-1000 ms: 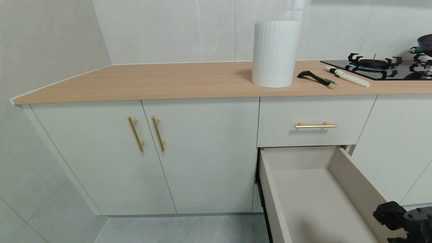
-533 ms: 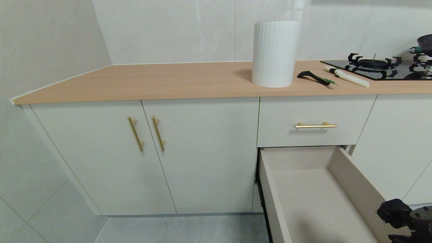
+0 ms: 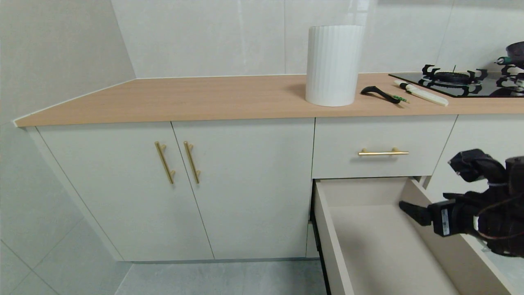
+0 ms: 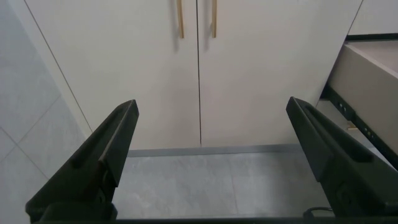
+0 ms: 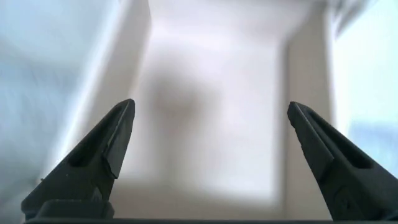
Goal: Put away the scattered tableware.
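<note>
On the wooden counter (image 3: 184, 98) lie a black-handled utensil (image 3: 379, 93) and a cream knife with a black band (image 3: 421, 93), just right of a tall white ribbed container (image 3: 333, 65). Below them the lower drawer (image 3: 327, 229) is pulled out with nothing inside. Over its right wall hangs my right gripper (image 3: 430, 184), open and holding nothing; the right wrist view has the same gripper (image 5: 211, 109) facing the drawer's inside (image 5: 211, 124). My left gripper (image 4: 211, 109) is open and low, facing the cabinet doors (image 4: 199, 62) near the floor.
A gas stove (image 3: 454, 82) sits at the counter's right end with a pot (image 3: 515, 49) at the view's edge. The upper drawer (image 3: 348, 141) is closed, with a gold handle (image 3: 383, 153). Two cabinet doors with gold handles (image 3: 178, 162) stand to the left. The floor is grey tile (image 3: 204, 278).
My right gripper has risen from the lower right corner to a place above the open drawer's right wall. The tableware and the drawer have not moved.
</note>
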### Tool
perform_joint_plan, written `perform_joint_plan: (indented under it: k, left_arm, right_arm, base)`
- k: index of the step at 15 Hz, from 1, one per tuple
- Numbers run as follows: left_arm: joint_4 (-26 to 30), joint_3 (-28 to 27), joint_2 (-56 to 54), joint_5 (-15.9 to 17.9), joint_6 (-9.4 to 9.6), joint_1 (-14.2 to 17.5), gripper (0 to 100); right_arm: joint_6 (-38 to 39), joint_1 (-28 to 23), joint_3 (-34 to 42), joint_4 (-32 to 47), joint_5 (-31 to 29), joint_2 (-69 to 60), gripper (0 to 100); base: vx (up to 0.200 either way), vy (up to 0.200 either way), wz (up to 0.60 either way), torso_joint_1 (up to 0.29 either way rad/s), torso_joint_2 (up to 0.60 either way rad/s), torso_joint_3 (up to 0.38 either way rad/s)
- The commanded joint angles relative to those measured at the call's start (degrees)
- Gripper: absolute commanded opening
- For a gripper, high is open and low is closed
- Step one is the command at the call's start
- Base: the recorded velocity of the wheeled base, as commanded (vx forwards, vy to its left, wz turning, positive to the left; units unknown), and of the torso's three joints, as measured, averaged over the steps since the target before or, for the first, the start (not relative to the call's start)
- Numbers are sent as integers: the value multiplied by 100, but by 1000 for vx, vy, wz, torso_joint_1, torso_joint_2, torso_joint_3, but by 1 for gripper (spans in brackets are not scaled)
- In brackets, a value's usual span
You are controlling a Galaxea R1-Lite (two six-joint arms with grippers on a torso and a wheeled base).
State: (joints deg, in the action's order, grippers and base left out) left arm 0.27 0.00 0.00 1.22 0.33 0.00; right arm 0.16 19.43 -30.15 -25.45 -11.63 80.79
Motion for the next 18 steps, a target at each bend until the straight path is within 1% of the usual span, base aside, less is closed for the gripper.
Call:
perform_joint_plan:
  k: [1, 2, 3, 4, 5, 6, 7, 8, 9, 11, 14, 16, 18]
  left_arm:
    - [0, 0, 0, 1, 2, 0, 100]
    - [0, 0, 0, 1, 2, 0, 100]
    - [0, 0, 0, 1, 2, 0, 100]
    - [0, 0, 0, 1, 2, 0, 100]
    - [0, 0, 0, 1, 2, 0, 100]
    - [0, 0, 0, 1, 2, 0, 100]
    - [0, 0, 0, 1, 2, 0, 100]
    - [0, 0, 0, 1, 2, 0, 100]
    - [0, 0, 0, 1, 2, 0, 100]
    - [0, 0, 0, 1, 2, 0, 100]
    - [0, 0, 0, 1, 2, 0, 100]
    - [0, 0, 0, 1, 2, 0, 100]
    - [0, 0, 0, 1, 2, 0, 100]
  right_arm:
    - [-51, -106, -1485, 1218, 328, -54, 100]
    - [151, -106, -1547, 1359, 583, -72, 100]
    - [345, -124, -1617, 1333, 644, -54, 100]
    - [511, -238, -1890, 1420, 644, -63, 100]
    - [520, -484, -2232, 1790, 644, -46, 100]
    - [441, -722, -2558, 2352, 741, -72, 100]
    - [257, -888, -2725, 2572, 978, -46, 100]
    - [37, -968, -2768, 2537, 1154, -46, 100]
    - [37, -968, -2768, 2537, 1154, -46, 100]
    - [-51, -976, -3067, 2449, 1207, 7, 100]
    - [-218, -976, -3102, 2440, 1216, 7, 100]
    - [-271, -976, -3102, 2440, 1181, -2, 100]
    - [-297, -976, -3085, 2440, 1163, -10, 100]
  base:
    - [0, 0, 0, 0, 0, 0]
    - [0, 0, 0, 0, 0, 0]
    - [0, 0, 0, 0, 0, 0]
    - [0, 0, 0, 0, 0, 0]
    - [0, 0, 0, 0, 0, 0]
    - [0, 0, 0, 0, 0, 0]
    - [0, 0, 0, 0, 0, 0]
    - [0, 0, 0, 0, 0, 0]
    - [0, 0, 0, 0, 0, 0]
    - [0, 0, 0, 0, 0, 0]
    - [0, 0, 0, 4, -40, -38]
    - [0, 0, 0, 19, -173, -264]
    - [0, 0, 0, 63, -425, -342]
